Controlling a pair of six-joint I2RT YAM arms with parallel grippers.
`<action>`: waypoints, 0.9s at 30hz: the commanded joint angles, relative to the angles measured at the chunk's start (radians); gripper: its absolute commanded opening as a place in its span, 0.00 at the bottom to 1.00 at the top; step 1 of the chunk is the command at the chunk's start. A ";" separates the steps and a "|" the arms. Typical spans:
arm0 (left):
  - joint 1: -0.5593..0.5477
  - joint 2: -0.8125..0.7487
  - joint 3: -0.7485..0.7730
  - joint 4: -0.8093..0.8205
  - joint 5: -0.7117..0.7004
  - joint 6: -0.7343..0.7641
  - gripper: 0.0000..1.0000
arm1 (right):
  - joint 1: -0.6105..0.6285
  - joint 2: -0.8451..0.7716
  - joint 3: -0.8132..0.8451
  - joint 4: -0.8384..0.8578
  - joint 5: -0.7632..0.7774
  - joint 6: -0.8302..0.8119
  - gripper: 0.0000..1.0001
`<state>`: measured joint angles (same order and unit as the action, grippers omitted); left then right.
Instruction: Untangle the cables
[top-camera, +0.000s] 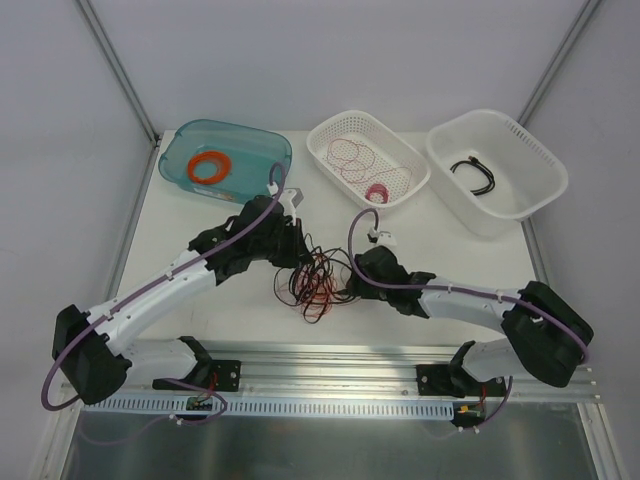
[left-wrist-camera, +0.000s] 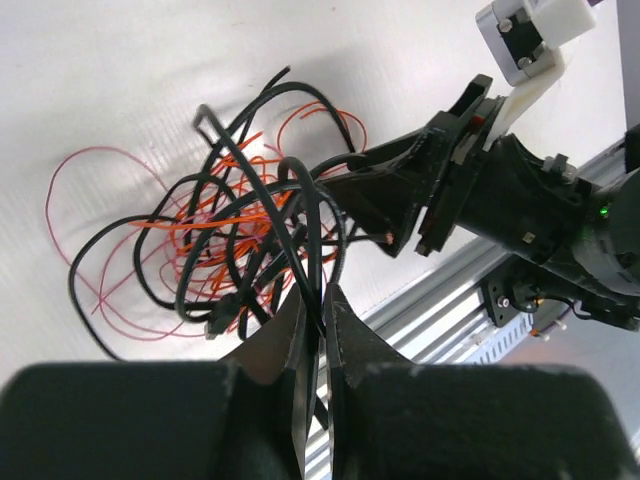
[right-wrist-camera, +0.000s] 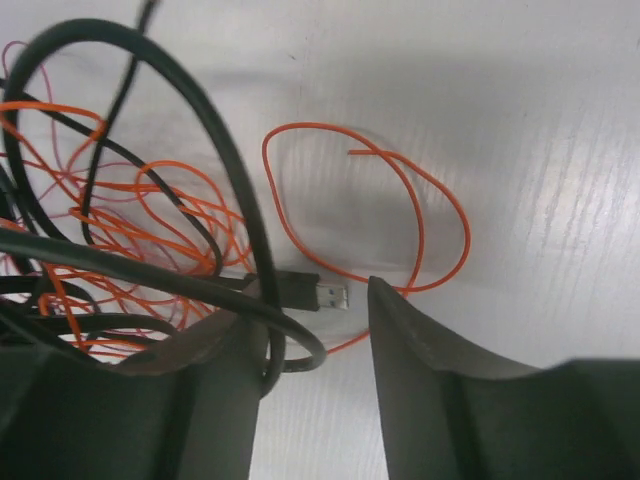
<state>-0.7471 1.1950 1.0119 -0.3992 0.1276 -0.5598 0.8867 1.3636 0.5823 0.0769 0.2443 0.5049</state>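
Tangle of thin black, red and orange cables (top-camera: 312, 278) sits between the two grippers: left gripper (left-wrist-camera: 318, 302) pinched nearly closed on a black strand (left-wrist-camera: 314, 240), right gripper (right-wrist-camera: 312, 305) about half open and empty, a black USB plug (right-wrist-camera: 300, 290) showing between its fingers, likely the cleanest end to seize and draw slowly outward.

Overhead view: bright, even, diffuse; faint soft shadows on table (top-camera: 165, 225). Left wrist view: cables (left-wrist-camera: 250, 230) sharp, left gripper (left-wrist-camera: 315, 300) dark and blurred. Right wrist view: nearest black loops soft, grey shadow across table.
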 joint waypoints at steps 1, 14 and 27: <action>-0.006 -0.043 -0.039 0.026 -0.077 0.028 0.00 | -0.005 -0.049 0.016 -0.003 0.003 0.000 0.44; 0.109 0.083 -0.188 -0.038 -0.256 -0.051 0.00 | -0.028 -0.400 0.253 -0.509 0.181 -0.305 0.01; 0.215 0.172 -0.305 -0.052 -0.298 -0.072 0.00 | -0.205 -0.609 0.416 -0.747 0.155 -0.405 0.06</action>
<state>-0.6365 1.3220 0.7937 -0.2008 0.1131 -0.6647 0.7563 0.8352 0.9306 -0.5632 0.2825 0.1726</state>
